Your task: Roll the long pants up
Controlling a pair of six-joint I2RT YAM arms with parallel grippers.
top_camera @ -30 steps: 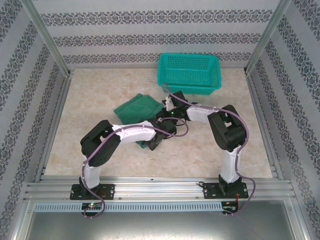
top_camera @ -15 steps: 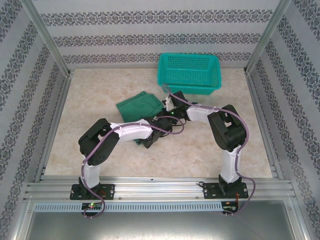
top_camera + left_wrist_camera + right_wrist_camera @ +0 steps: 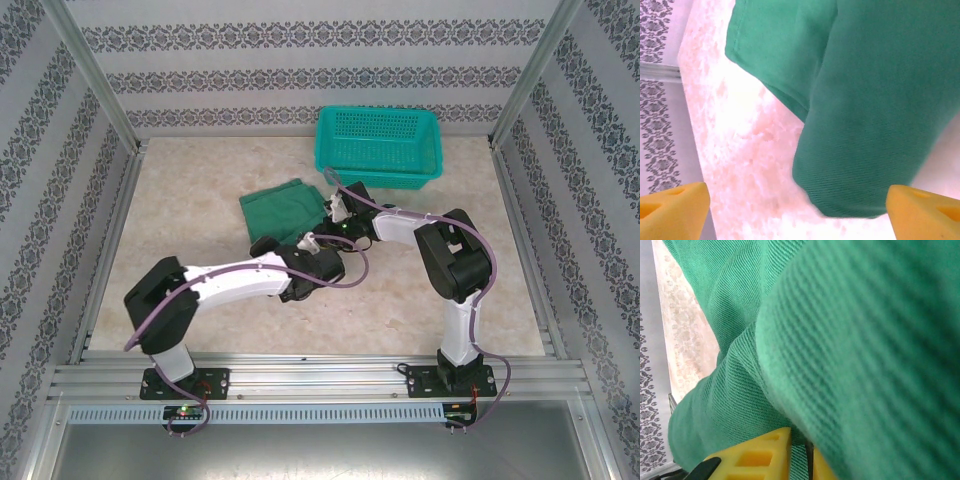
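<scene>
The long pants [image 3: 283, 207] lie as a dark green bundle on the table's middle, left of the basket. My left gripper [image 3: 283, 246] sits at their near edge. In the left wrist view its yellow fingertips [image 3: 671, 209] stand wide apart, open, and a rounded, rolled end of the pants [image 3: 865, 140] lies on the table between and ahead of them. My right gripper [image 3: 328, 218] is at the bundle's right side. In the right wrist view the right gripper [image 3: 807, 462] is shut on a fold of the pants [image 3: 850, 330], whose cloth crowds the lens.
A teal mesh basket [image 3: 380, 148] stands at the back right, close to the right arm's wrist. Metal frame rails [image 3: 110, 230] and patterned walls bound the table. Bare marbled tabletop [image 3: 180, 210] lies left and in front of the pants.
The left arm has stretched out low, its shoulder swinging left and its gripper rising at the pants' near edge. The pants' near part has drawn away from the front, leaving a tighter bundle.
</scene>
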